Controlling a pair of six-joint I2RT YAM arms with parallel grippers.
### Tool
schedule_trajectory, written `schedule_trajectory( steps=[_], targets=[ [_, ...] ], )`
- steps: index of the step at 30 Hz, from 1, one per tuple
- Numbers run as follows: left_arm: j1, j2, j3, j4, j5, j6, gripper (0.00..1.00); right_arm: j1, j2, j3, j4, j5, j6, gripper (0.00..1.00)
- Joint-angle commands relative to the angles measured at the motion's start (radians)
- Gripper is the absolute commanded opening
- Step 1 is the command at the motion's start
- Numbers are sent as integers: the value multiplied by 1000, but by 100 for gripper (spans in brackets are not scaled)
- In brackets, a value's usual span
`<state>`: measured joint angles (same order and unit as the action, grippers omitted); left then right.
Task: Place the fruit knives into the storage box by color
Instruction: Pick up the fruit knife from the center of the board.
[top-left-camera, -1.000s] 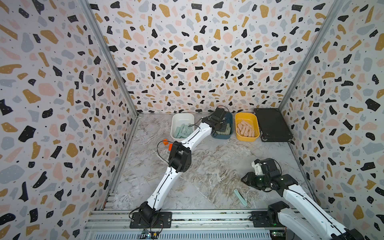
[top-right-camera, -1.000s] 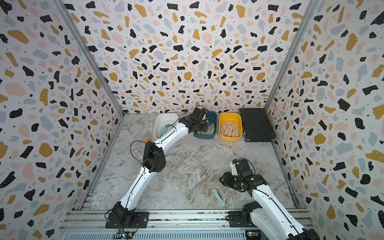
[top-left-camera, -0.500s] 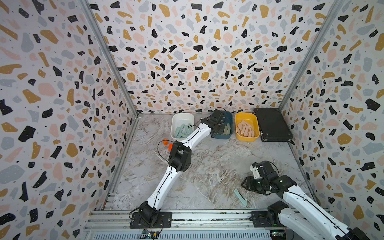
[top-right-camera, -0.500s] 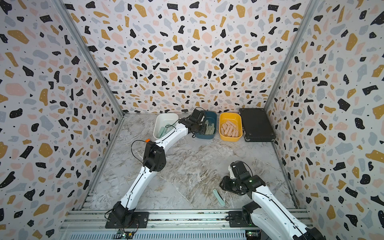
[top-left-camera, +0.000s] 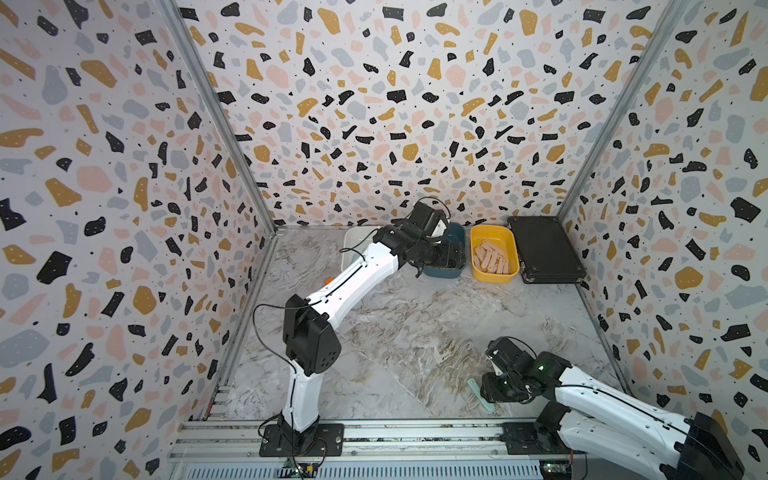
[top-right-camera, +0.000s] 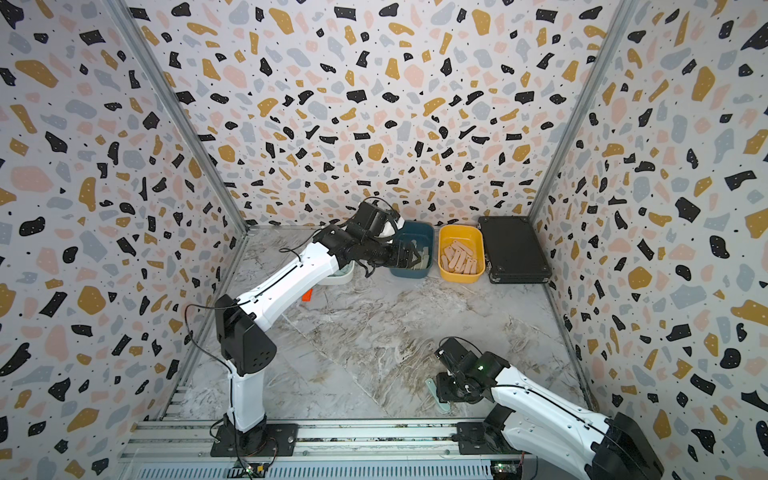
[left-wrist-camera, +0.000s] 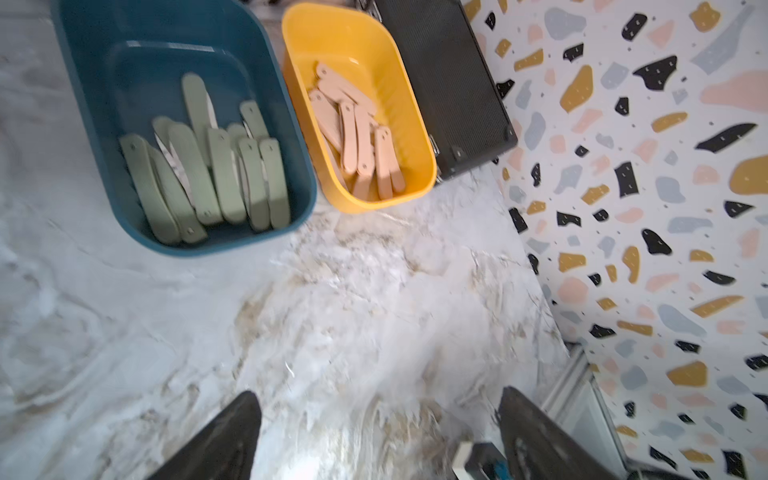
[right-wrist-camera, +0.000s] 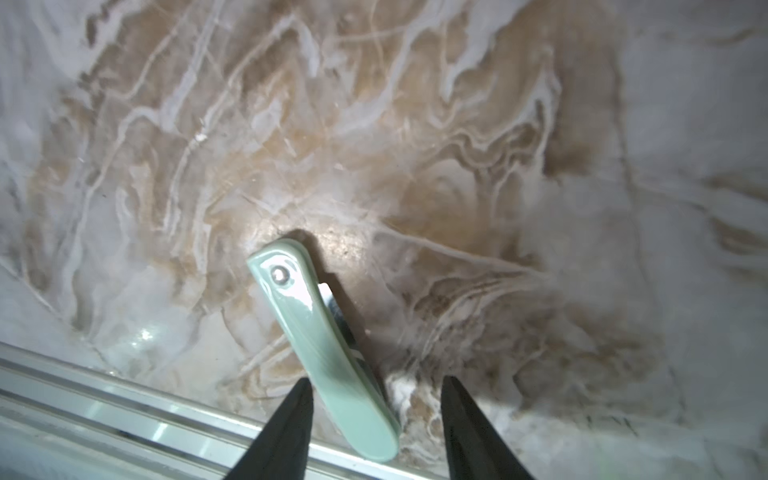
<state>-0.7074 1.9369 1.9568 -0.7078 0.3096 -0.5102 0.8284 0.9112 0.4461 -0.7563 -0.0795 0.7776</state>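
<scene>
Glossy mint knife (right-wrist-camera: 324, 345) on marble (right-wrist-camera: 498, 166), R pincer (right-wrist-camera: 376, 380) spread astride, L pincer (left-wrist-camera: 376, 392) spread

The walls (top-left-camera: 374, 104) are white terrazzo with black, mustard, pink and grey-blue chips, and the surface (top-left-camera: 415, 332) is grey-white marble with tan veining. Upper middle of both top views there's a white tub (top-left-camera: 351, 239), a dark teal tub (left-wrist-camera: 83, 104) full of sage green knives (left-wrist-camera: 220, 178), a mustard yellow tub (left-wrist-camera: 407, 124) with peach-pink knives (left-wrist-camera: 353, 133), then a plain black case (top-left-camera: 544, 249). Lower right in the top views is one glossy mint knife (right-wrist-camera: 324, 345) with a silver rivet, and the arms (top-left-camera: 353, 274) are white with black joints.
</scene>
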Motion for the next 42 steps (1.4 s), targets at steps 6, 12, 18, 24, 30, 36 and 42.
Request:
schedule_trajectory(
  steps=[6,12,18,24,30,36,42],
  targets=[
    [7,-117,-275,102,116,-57,93,194,174,60,-16,176,97,53],
    [7,-169,-377,125,128,-70,93,281,313,93,5,239,116,40],
    [17,-203,-436,142,146,-89,94,290,248,98,17,266,130,23],
    [47,-204,-591,315,359,-173,91,231,207,155,170,242,6,13],
    [47,-209,-691,468,541,-246,86,150,170,144,406,128,-142,11],
    [45,-210,-770,452,530,-216,79,106,155,155,463,59,-180,11],
    [6,-174,-804,513,562,-230,68,91,155,180,484,32,-186,11]
  ],
)
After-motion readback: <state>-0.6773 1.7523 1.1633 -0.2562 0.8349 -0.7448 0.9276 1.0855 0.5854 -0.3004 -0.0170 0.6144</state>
